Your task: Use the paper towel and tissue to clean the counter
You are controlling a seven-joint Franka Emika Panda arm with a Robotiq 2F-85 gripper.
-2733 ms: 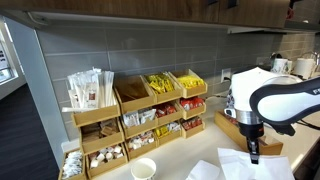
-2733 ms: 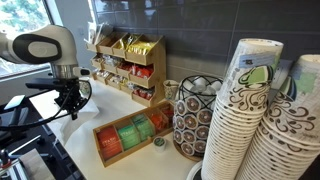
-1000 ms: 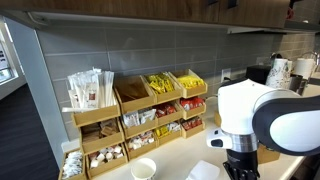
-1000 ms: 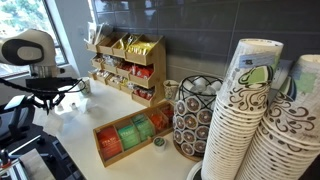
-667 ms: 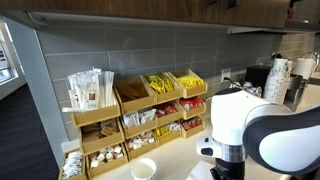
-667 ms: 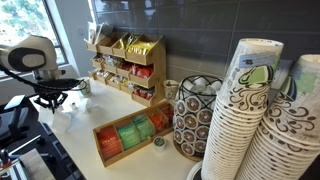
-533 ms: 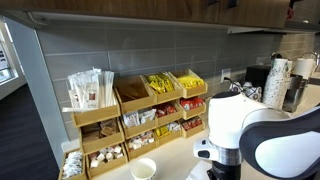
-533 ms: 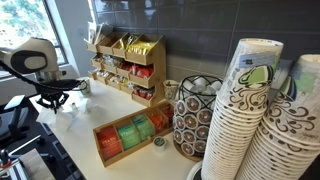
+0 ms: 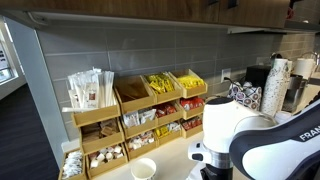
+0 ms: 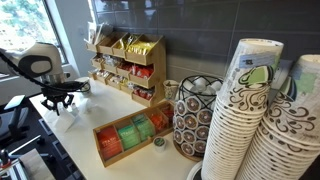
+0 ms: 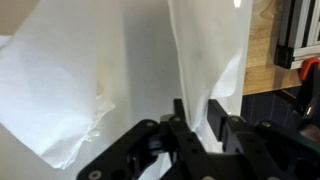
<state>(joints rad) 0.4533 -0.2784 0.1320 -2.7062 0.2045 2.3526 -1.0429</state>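
In the wrist view my gripper (image 11: 203,125) is opening around a fold of white paper towel (image 11: 190,60), which stands up between the black fingers. More thin white tissue paper (image 11: 60,90) spreads over the pale counter (image 11: 20,160) to the left. In an exterior view the gripper (image 10: 58,103) hangs low over the counter (image 10: 85,125) near its window end, with white paper under it. In the other exterior view the arm's white body (image 9: 245,140) fills the lower right and hides the gripper and paper.
Tiered wooden condiment racks (image 9: 140,115) (image 10: 128,62) stand against the grey tiled wall. A white paper cup (image 9: 144,169) sits before them. A wooden tea box (image 10: 130,137), a wire basket (image 10: 195,115) and tall stacks of patterned cups (image 10: 255,120) stand further along.
The arm has travelled along the counter toward the window end and the racks, dragging the paper with it. The gripper stays low and is opening around the paper.
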